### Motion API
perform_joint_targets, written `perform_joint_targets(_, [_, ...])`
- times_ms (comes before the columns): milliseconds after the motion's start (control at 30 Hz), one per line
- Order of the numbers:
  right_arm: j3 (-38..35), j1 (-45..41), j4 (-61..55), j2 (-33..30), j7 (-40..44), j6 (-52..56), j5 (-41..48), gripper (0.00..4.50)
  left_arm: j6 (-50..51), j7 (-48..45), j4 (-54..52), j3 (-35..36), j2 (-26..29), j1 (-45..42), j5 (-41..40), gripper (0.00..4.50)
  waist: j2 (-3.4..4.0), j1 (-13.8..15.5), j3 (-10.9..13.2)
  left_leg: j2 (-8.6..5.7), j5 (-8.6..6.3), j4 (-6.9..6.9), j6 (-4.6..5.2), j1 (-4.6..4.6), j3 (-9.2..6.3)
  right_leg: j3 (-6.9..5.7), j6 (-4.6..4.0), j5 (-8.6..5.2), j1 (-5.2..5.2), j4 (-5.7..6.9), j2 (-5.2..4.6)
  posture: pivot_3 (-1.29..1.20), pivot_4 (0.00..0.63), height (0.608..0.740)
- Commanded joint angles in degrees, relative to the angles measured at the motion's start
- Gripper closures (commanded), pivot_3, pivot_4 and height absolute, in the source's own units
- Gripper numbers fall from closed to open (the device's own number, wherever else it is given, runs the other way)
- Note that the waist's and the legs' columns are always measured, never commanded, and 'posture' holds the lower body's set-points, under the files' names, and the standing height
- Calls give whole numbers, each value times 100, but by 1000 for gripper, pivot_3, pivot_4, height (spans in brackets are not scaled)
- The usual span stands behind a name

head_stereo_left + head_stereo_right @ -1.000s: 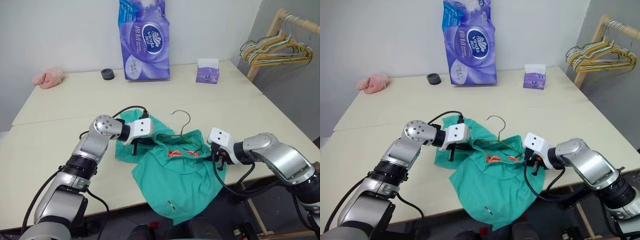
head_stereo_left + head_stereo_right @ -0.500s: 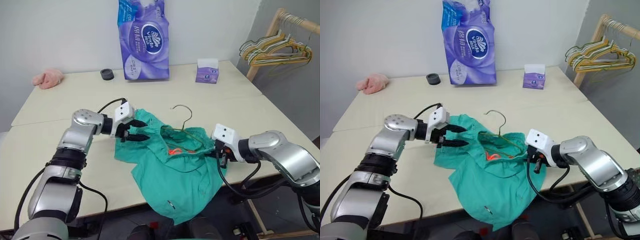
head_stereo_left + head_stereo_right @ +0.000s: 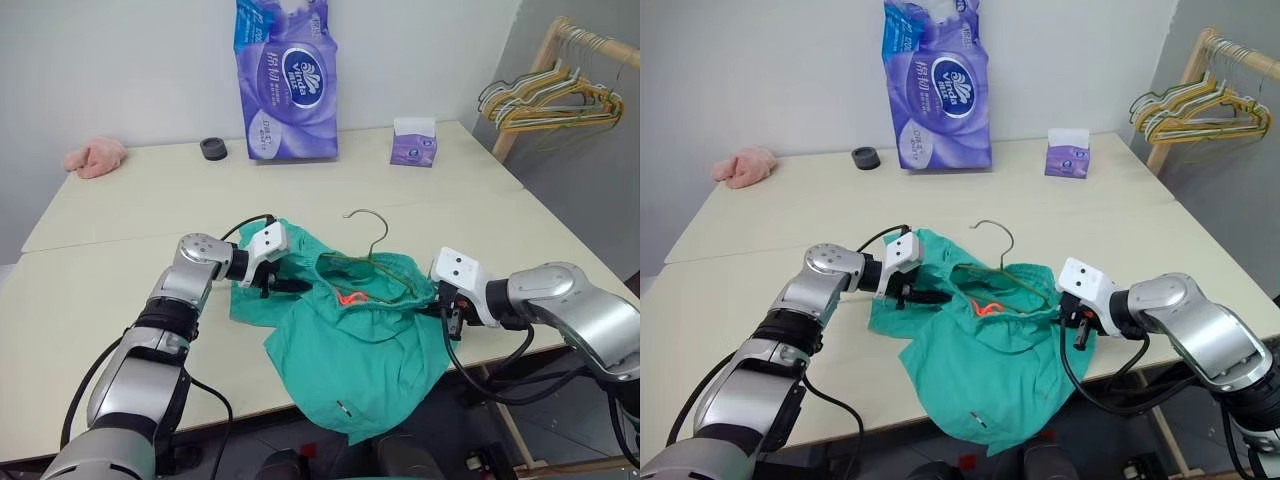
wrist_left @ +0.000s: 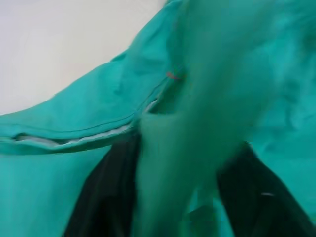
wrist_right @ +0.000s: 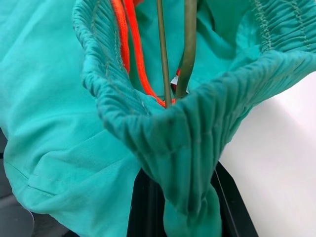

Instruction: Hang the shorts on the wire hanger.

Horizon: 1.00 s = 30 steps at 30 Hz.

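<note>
The right tool [image 3: 1072, 322] is clamped on the shorts [image 3: 990, 370] (waistband), the left tool [image 3: 932, 296] closing on fabric.

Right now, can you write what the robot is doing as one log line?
step: threading wire hanger into shorts | right tool: shut on waistband | left tool: fabric between fingers | hook: outside shorts
</note>
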Motion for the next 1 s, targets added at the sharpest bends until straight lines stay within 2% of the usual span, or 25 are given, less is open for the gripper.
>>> perform_joint_targets(33, [-276, 26, -281, -111, -2, 29, 118, 4500, -401, 37, 280, 82, 26, -200, 93, 3436, 0, -7, 0, 0, 0, 0, 0, 0, 0, 0, 0, 0, 0, 0, 0, -268, 49, 740])
perform_joint_targets(133, [-329, 81, -315, -164, 12, 50, 138, 4500, -545, 43, 459, 83, 13, -230, 132, 4402, 0, -16, 0, 0, 0, 0, 0, 0, 0, 0, 0, 0, 0, 0, 0, -267, 49, 740])
perform_joint_targets(167, [-338, 90, -320, -178, 11, 51, 148, 4500, -579, 40, 491, 84, 8, -231, 142, 4458, 0, -17, 0, 0, 0, 0, 0, 0, 0, 0, 0, 0, 0, 0, 0, -266, 49, 740])
perform_joint_targets(800, [-517, 643, -585, -785, 203, -123, 310, 4500, -821, 363, 834, 147, 3, -277, 269, 4458, -1, -9, -1, 0, 0, 0, 0, -1, 0, -1, 0, 0, 0, 0, 0, -257, 53, 740])
perform_joint_targets(1000, [-518, 634, -607, -667, 43, -115, 317, 4500, -672, 239, 620, 197, -76, -201, 142, 4458, -1, -5, -1, 0, 0, 0, 0, -1, 0, -1, 0, 0, 0, 0, 0, -256, 56, 740])
